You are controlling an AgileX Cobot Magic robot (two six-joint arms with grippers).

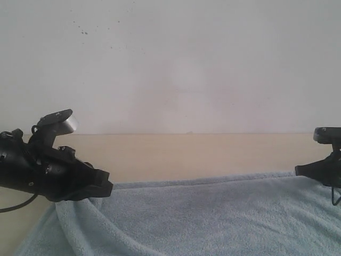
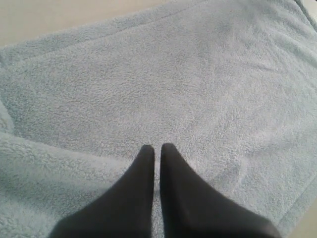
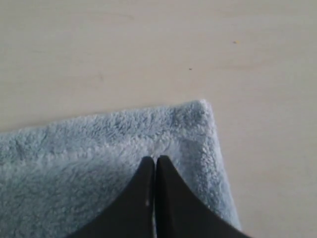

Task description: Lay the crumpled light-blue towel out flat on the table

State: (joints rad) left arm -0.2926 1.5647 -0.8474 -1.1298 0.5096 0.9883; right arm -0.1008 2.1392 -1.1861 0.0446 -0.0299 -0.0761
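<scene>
The light-blue towel (image 1: 213, 213) lies spread over the near part of the beige table (image 1: 186, 152), with its far hemmed edge running between my two grippers. My left gripper (image 1: 104, 188) is at the towel's far left corner, and a fold of cloth rises to it. In the left wrist view the left gripper (image 2: 157, 147) is shut with a thin slit, pinching the towel (image 2: 198, 74). My right gripper (image 1: 298, 170) is at the far right corner. In the right wrist view the right gripper (image 3: 155, 159) is shut on the towel (image 3: 74, 148) just behind its corner.
A white wall (image 1: 170, 58) rises behind the table's far edge. Bare table (image 3: 148, 49) stretches beyond the towel's right corner. A strip of table (image 2: 49, 15) also shows past the towel's edge in the left wrist view.
</scene>
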